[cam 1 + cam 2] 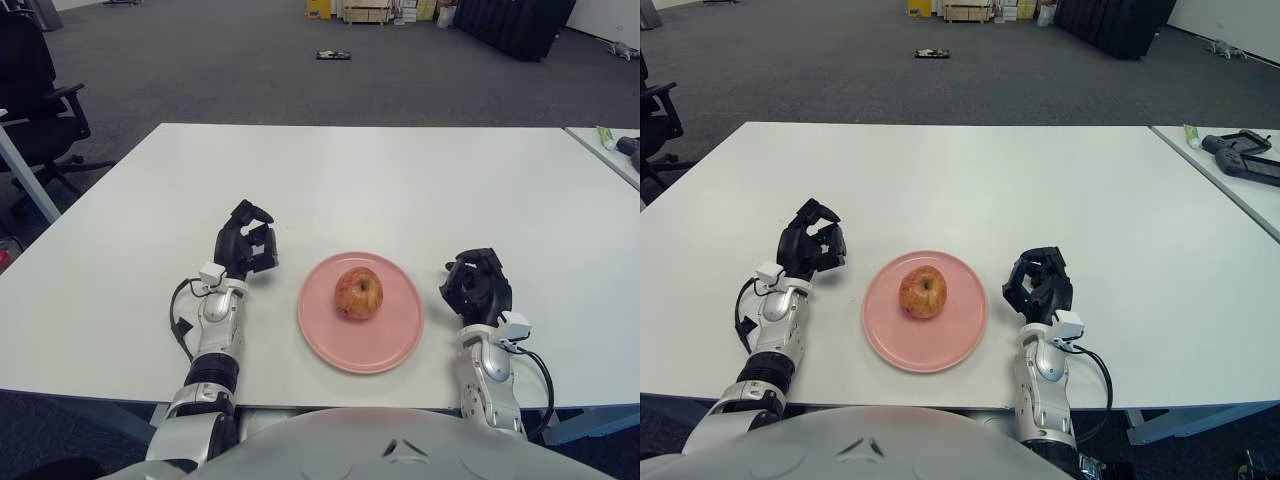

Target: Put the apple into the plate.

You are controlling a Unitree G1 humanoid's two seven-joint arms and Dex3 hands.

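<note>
The left hand (243,245) is seen just left of the plate, fingers curled in loosely, and nothing is held in it. The right hand (477,284) is seen on the other side, just right of the plate, with its fingers folded together too and nothing gripped. Neither hand is touching the apple or the plate rim, as far as can be made out.

Moving outward from the hands: the pink plate (395,345) is set between them near the front edge of the white table (400,180), and the apple (359,293) is sitting on it, upright with the stem end up, a bit back of the plate's middle. It's fully inside the rim, nothing hanging over.

So honestly the job looks pretty much done. The apple is in the plate, both hands are off it, and nothing else seems to be needed for the placement itself. What's probably left is just the arms being pulled back to a rest pose, if anything.

A black office chair (35,95) is visible at the far left beyond the table, not relevant here.
</note>
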